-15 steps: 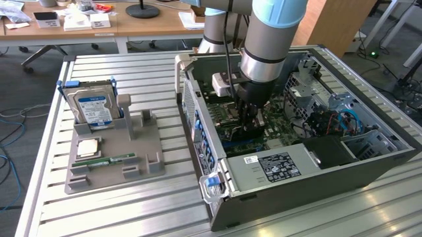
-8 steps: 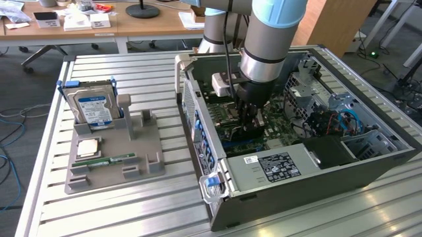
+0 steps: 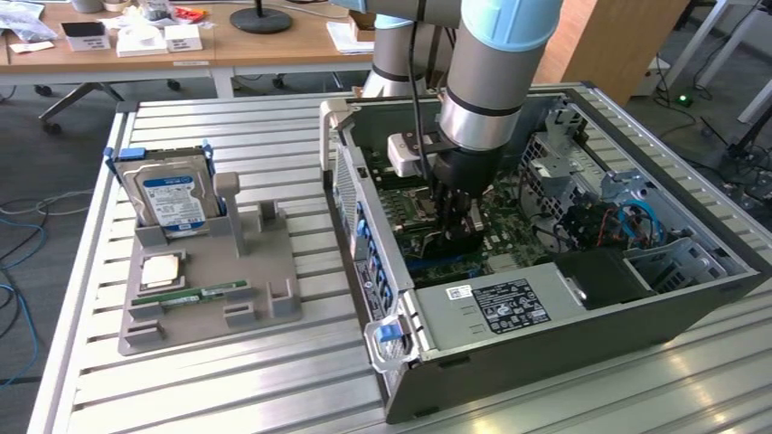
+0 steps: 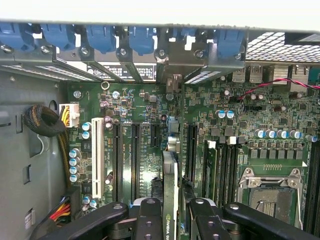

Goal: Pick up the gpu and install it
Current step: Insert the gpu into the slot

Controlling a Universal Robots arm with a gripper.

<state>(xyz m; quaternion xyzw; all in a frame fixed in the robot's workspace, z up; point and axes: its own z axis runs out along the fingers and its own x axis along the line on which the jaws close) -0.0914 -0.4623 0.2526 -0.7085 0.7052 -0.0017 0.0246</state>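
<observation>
One card sits pinched edge-on between my jaws [image 4: 170, 212]: the gpu [image 4: 169, 185], a thin dark board seen edgewise at the lower centre of the wrist view, held upright above the green motherboard [image 4: 200, 110] and lined up along the long black expansion slots [image 4: 135, 160]. In the exterior view my jaws [image 3: 456, 226] are down inside the open computer case [image 3: 603, 316] at centre frame. At the left of that frame, a grey holder [image 3: 205, 298] on the slatted worktop [image 3: 217, 136] carries a blue-labelled hard drive [image 3: 169, 194] standing upright and a narrow green memory stick [image 3: 199, 294] lying flat.
</observation>
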